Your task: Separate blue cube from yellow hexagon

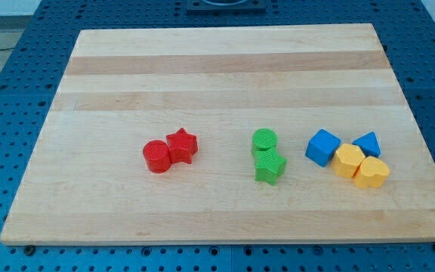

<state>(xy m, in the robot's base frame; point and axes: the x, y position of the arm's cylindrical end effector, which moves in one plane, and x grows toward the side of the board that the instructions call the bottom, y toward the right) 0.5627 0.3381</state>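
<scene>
While my tip is out of the shot, so its place relative to the blocks can't be told, the wooden board (225, 68) lies on a blue pegboard table (6, 113). Landmark: blue cube (322, 146), toward the board's right. Yellow hexagon (348, 160) touches its lower-right side; yellow heart (371, 173) just past that. Blue triangle (367, 143) near, to the cube's right. Green cylinder (263, 140) and green star (269, 166) left of the cube, apart. Red star (181, 145) and red cylinder (157, 156) well left.
</scene>
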